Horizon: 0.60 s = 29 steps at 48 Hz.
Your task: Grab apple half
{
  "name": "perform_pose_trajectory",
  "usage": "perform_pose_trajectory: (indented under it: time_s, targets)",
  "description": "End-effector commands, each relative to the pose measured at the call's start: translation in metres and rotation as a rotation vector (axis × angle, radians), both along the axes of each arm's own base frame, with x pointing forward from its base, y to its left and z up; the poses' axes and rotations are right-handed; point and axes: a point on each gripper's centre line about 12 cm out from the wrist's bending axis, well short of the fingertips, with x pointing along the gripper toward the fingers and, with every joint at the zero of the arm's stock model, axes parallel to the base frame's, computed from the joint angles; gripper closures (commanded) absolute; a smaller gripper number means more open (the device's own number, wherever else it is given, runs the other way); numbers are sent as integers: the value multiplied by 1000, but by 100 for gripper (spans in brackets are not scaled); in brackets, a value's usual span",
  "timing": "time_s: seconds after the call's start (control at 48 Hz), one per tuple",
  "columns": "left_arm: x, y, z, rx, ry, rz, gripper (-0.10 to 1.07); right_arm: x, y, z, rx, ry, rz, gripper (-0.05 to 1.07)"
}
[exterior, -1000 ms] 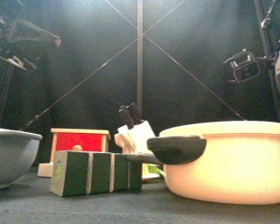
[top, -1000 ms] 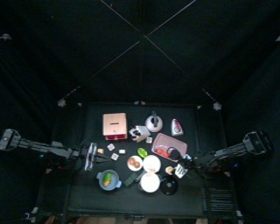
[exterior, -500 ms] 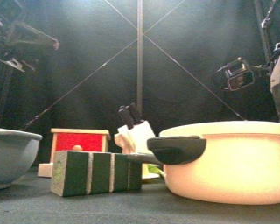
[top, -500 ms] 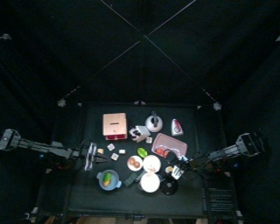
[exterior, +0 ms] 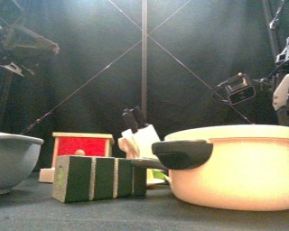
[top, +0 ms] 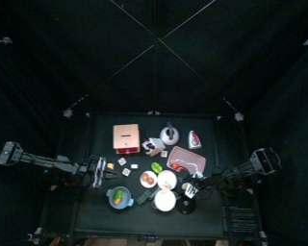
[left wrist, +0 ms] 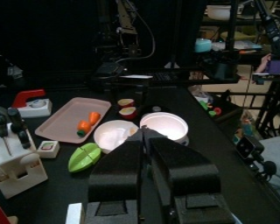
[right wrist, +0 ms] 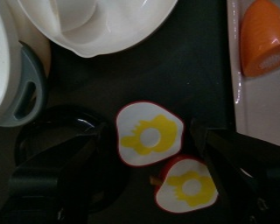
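Since a second ago the right gripper [exterior: 237, 87] has come down and inward from the right in the front view, and now hangs beside the cream pot [exterior: 237, 171]; the left arm has kept still.

At the left, the left gripper [left wrist: 152, 173] hangs high at the table's [exterior: 172, 217] left edge. Its jaws are partly apart with nothing between them, and there is open air below. The front view cuts it off at the picture's side. Ahead of it lie a pink tray [left wrist: 60, 112] with two orange pieces [left wrist: 87, 124] and two white bowls [left wrist: 115, 134] close together, with little bare table between.

In the middle, the front view is blocked by a grey bowl [exterior: 7, 159], green blocks [exterior: 98, 178] and the pot, which hide much of what is behind.

At the right, the right gripper's jaws are spread fully wide and hold nothing. Two apple halves [right wrist: 149, 134] lie cut face up, side by side, below and between the jaws. Whether the jaws touch them cannot be told. From above they are too small to pick out.
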Motion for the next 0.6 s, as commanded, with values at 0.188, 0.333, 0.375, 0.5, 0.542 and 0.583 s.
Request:
perform_pose_trajectory:
  time_s: [0.188, 0.333, 0.375, 0.5, 0.542, 0.583]
  targets:
    - [1, 0, 3, -2, -14, 2, 48, 3, 1, 4, 4, -13, -2, -1]
    - [1, 0, 3, -1, -11, 2, 48, 4, 1, 3, 3, -10, -2, -1]
    - [1, 1, 2, -1, -8, 3, 48, 4, 1, 2, 1, -9, 1, -1]
    - [1, 2, 1, -1, -6, 11, 48, 7, 1, 2, -3, -6, 8, -1]
    - [1, 3, 1, -2, -6, 14, 48, 7, 1, 1, -3, -4, 8, -1]
    - [1, 3, 1, -2, -6, 14, 48, 7, 1, 0, -5, -1, 10, -1]
